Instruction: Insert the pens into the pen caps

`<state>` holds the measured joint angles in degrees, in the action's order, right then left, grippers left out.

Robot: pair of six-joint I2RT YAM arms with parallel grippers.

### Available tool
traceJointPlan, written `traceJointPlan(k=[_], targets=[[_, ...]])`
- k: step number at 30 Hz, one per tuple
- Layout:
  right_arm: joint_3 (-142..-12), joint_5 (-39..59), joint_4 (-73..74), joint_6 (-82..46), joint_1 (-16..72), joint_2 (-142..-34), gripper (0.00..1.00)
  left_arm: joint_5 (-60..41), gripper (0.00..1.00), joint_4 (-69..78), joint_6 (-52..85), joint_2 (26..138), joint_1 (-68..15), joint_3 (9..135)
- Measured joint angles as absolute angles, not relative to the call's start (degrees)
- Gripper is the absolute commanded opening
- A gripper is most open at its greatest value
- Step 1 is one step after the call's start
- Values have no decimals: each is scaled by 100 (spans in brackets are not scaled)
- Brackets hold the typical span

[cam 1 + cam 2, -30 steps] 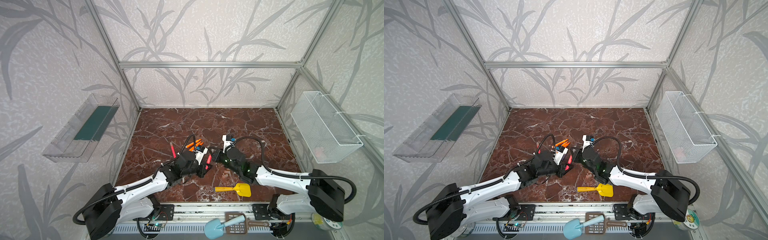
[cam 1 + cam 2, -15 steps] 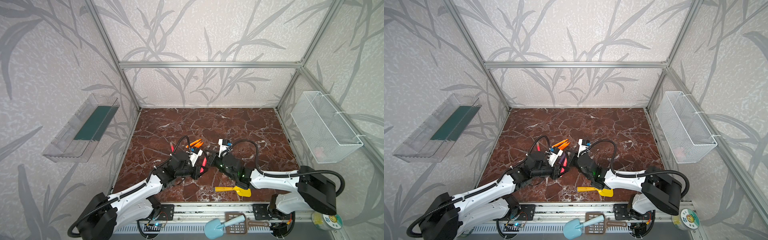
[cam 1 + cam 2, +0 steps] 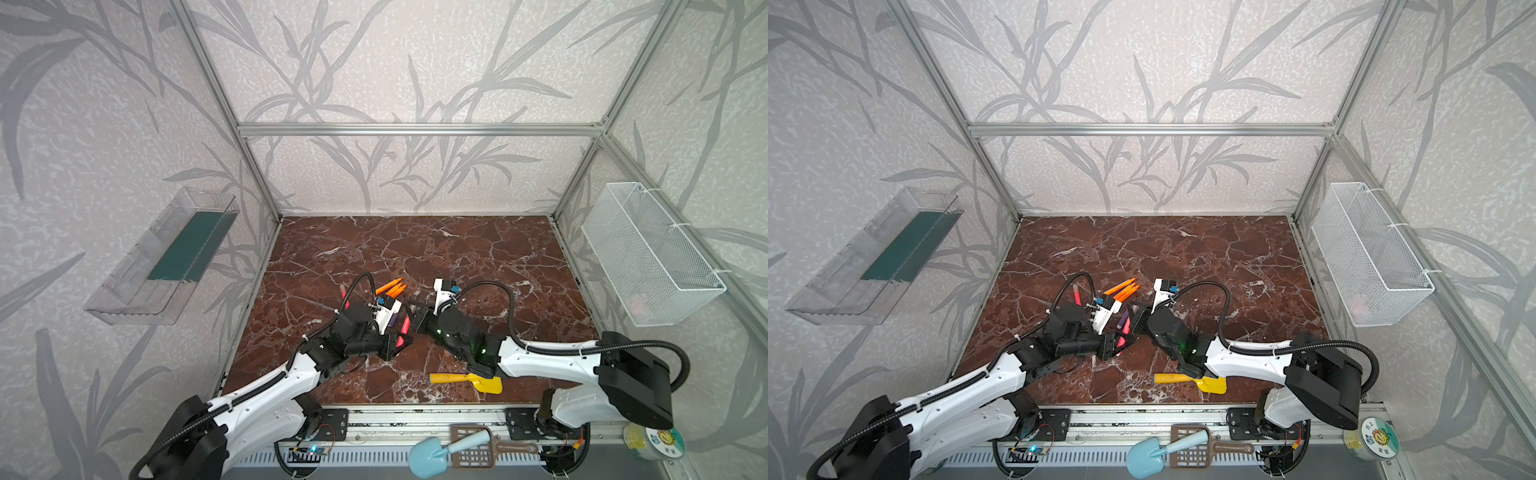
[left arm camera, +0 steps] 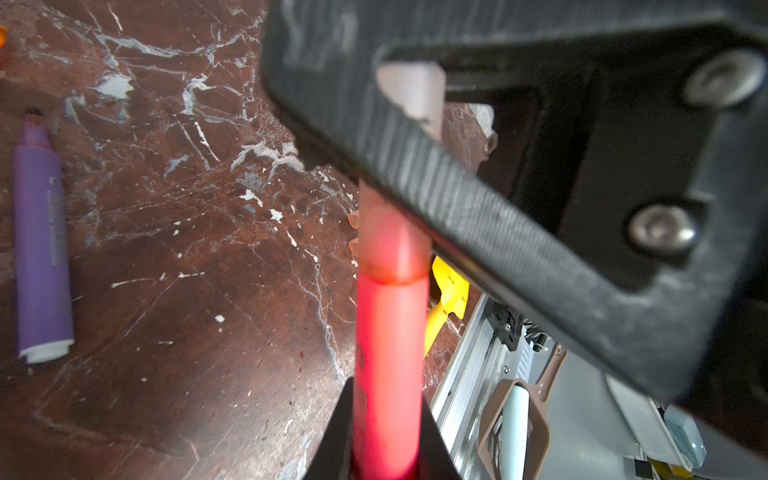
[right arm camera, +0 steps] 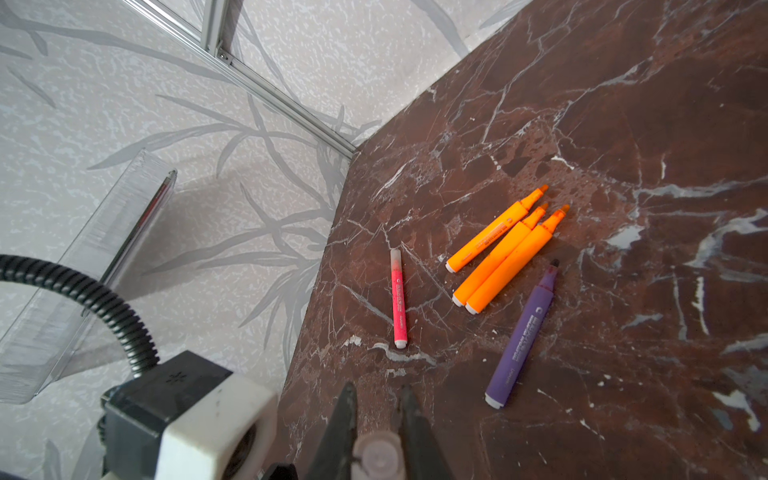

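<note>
1. Pink-red pen [image 4: 390, 332] is slim and bright, and the left gripper [image 4: 388, 386] is closed tight on its barrel, holding it above the table [image 4: 187, 291].
2. Its front end sits inside a pen cap [image 4: 392, 241], a short, pale, translucent tube whose rim meets the red barrel.
3. The right gripper [image 5: 377, 388] is closed on this cap, and one black finger [image 4: 415, 158] crosses in front of it.
4. In both top views the two grippers meet near the middle of the table, toward its front edge.
5. Three orange pens [image 5: 507, 249] lie side by side and touching, further back, with bare pointed tips.
6. A purple pen [image 5: 521, 336] lies just beside them, and its dark tip is bare too.
7. A second pink-red pen [image 5: 398, 299] lies apart, to the left of the orange ones; one end is pale and translucent, like a cap.
8. How deep the held pen goes into the cap I cannot tell, because the finger covers the middle of the cap.
9. In the right wrist view only the round end of the cap shows, at the edge of the picture.
10. In the left wrist view the rear of the held pen is cut off.
11. Two small pale pieces [image 4: 352, 216] lie on the table behind the held pen; they are too blurred to name.
12. A yellow shovel [image 3: 465, 380] lies near the front edge, partly under the right arm.
</note>
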<state>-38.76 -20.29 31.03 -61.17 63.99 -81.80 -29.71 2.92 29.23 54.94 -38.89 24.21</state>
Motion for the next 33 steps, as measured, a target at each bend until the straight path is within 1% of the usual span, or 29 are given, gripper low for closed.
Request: traceJointPlan(k=[7,11,13,18,20,25,30,31,33], targets=[[-4115,-2403,2403,-6455,6604,-8259,0,-2808,0,-32,2759,5476,-3966,2429],[-4121,-2569,2276,-6576,6702,-8248,0,-2816,0,-108,2674,5476,-3990,2432],[-4021,-2554,2552,-6490,6705,-8250,0,-2845,0,-86,2670,5476,-3990,2432],[-3404,-2401,4213,-6049,6705,-8479,0,-3000,0,-45,2740,5546,-3990,2423],[-3385,-2388,4353,-5970,6713,-8549,0,-3004,0,-40,2781,5544,-3988,2394],[-3988,-2786,3249,-5927,6928,-8525,0,-2915,0,-95,2805,5454,-3986,2390],[-4198,-2875,2808,-5986,6987,-8569,0,-2803,0,-246,2799,5398,-3986,2392],[-4217,-2902,2775,-5999,6987,-8584,3,-2794,0,-248,2799,5415,-3986,2394],[-4217,-2969,2740,-5996,6995,-8589,13,-2797,0,-220,2799,5457,-3986,2397]])
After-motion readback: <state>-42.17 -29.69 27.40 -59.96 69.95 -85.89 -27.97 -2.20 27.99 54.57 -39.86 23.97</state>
